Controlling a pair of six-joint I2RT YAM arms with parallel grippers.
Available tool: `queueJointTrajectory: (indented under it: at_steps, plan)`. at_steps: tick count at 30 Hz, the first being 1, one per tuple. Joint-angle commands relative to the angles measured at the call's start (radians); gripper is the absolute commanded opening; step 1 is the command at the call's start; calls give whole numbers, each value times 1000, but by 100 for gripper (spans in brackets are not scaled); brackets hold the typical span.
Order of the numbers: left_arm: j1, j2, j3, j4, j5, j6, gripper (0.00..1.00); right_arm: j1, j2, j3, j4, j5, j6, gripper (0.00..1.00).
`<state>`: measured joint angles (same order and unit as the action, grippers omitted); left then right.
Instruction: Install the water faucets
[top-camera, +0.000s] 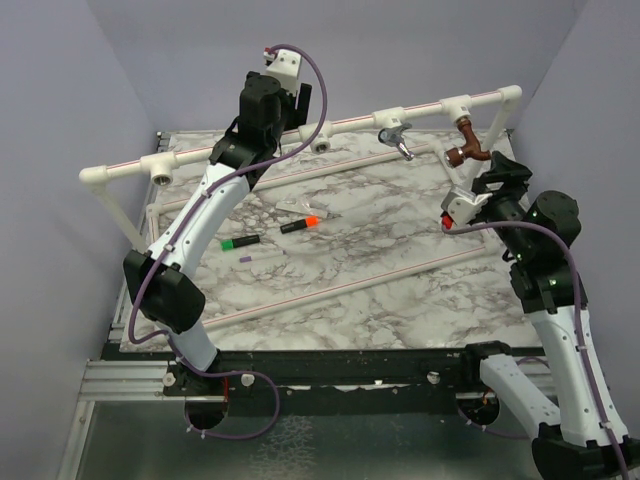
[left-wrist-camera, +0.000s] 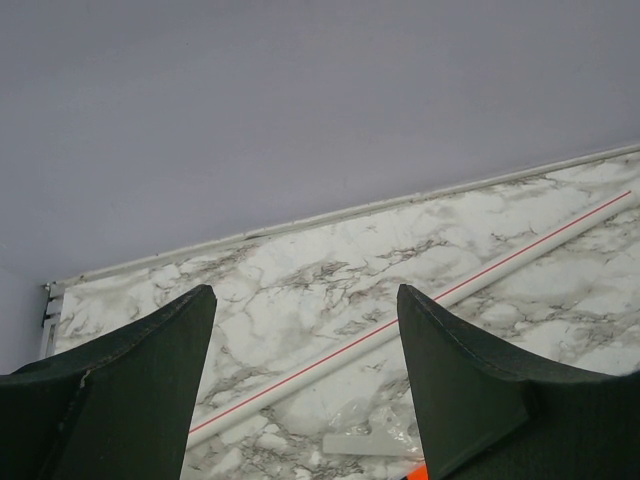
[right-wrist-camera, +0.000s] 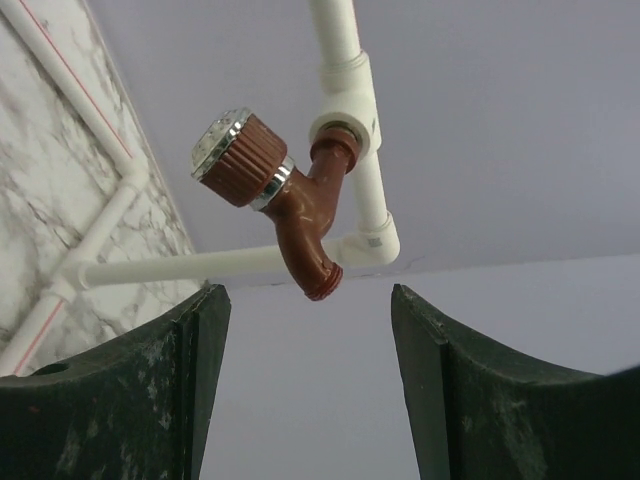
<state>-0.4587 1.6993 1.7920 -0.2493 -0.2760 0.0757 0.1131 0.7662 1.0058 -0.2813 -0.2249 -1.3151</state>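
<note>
Both taps look seated, so I'd call this final tightening: copper faucet in the last tee of the pipe rail before its right corner, silver faucet one tee left, right gripper spread and empty just short of the copper, left gripper spread too; next, pinch and twist squarely.

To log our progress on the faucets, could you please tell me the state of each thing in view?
Copper faucet: screwed into a tee, not gripped.
Chrome faucet: appears mounted on the pipe rail.
Left gripper: jaws open, empty.
Right gripper: jaws open, empty.
Orange-capped marker: capped, lying flat.
Green-capped marker: capped, lying flat.
</note>
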Motion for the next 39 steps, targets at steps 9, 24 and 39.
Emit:
queueJointTrajectory:
  at_steps: [9, 24, 39]
  plan:
    - [-37, 71, -16, -109, 54, -25, 75, 51, 64, -166, 350, 171, -405, 70]
    - [-37, 57, -37, -110, 44, -17, 75, 103, 176, -175, 482, 219, -482, 61]
    - [-37, 53, -46, -111, 41, -16, 75, 133, 170, -227, 562, 274, -371, 5]
